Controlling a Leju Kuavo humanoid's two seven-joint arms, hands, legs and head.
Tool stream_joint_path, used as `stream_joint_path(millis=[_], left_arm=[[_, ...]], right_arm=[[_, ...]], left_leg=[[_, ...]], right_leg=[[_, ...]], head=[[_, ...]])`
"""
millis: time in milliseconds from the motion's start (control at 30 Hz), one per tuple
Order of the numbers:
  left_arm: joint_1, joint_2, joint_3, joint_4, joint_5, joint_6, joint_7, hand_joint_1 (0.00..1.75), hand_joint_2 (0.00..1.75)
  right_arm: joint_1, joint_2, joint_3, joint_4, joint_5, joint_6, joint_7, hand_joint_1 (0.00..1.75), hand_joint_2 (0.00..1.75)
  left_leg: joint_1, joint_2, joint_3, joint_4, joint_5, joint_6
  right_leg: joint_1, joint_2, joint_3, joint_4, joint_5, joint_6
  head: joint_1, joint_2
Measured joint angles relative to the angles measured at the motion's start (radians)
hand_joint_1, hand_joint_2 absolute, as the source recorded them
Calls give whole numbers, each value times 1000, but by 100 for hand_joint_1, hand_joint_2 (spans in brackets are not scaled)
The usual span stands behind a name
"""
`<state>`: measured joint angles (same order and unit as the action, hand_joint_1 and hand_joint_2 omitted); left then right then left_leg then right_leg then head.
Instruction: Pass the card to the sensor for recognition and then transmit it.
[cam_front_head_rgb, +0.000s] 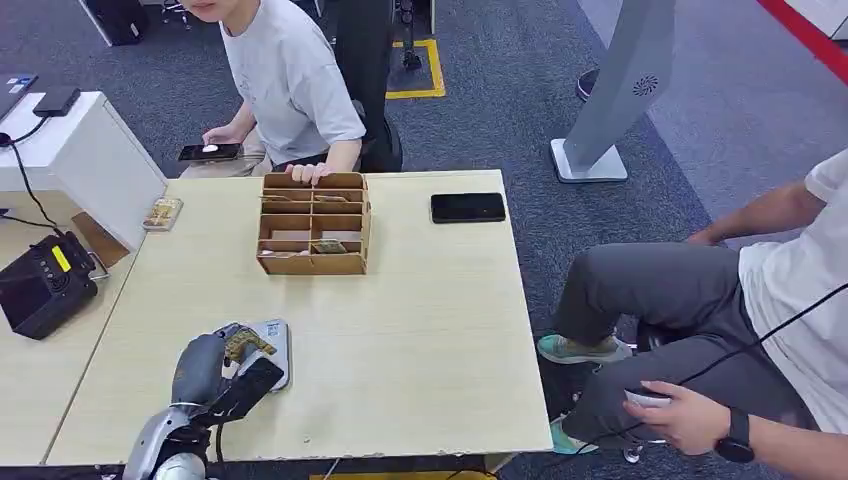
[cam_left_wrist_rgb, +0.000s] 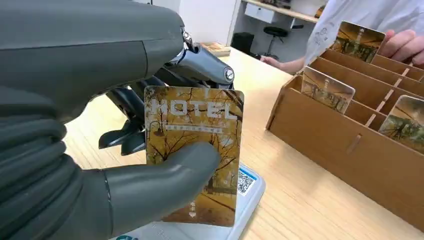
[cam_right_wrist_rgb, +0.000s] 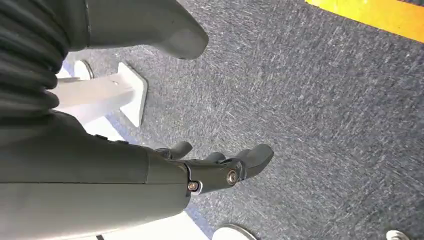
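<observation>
Left robot hand (cam_left_wrist_rgb: 125, 165) pinches a yellow HOTEL card (cam_left_wrist_rgb: 194, 150) between thumb and dark fingers, holding it upright just above the white sensor (cam_front_head_rgb: 275, 345) at the desk's (cam_front_head_rgb: 420, 330) near left. Right robot hand (cam_right_wrist_rgb: 220, 167) hangs over grey carpet, fingers loosely apart and holding nothing. Farther back, a wooden card box (cam_front_head_rgb: 313, 224) has similar cards standing in several compartments, with a person's hand (cam_front_head_rgb: 308, 172) on its far edge.

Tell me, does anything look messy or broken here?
Nothing stands out. The left hand holds the hotel card over the sensor, and the other cards sit neatly in the wooden organizer.
</observation>
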<state>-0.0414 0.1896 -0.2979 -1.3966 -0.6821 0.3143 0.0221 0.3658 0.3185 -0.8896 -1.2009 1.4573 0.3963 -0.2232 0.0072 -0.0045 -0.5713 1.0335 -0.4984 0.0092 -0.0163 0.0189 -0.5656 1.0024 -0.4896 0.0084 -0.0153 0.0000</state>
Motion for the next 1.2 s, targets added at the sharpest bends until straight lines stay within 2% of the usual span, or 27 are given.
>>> stream_joint_path(millis=[433,1200], left_arm=[[-15,7,-12,43,-76,26,8,175,175],[-21,29,-12,86,-156,52,32,175,175]], right_arm=[[-26,0,-41,22,44,-15,-39,0,175],[-32,0,-54,31,36,-15,-36,0,175]], left_leg=[[0,0,0,0,0,0],[0,0,3,0,0,0]], right_leg=[[0,0,0,0,0,0],[0,0,3,0,0,0]], head=[[0,0],[0,0]])
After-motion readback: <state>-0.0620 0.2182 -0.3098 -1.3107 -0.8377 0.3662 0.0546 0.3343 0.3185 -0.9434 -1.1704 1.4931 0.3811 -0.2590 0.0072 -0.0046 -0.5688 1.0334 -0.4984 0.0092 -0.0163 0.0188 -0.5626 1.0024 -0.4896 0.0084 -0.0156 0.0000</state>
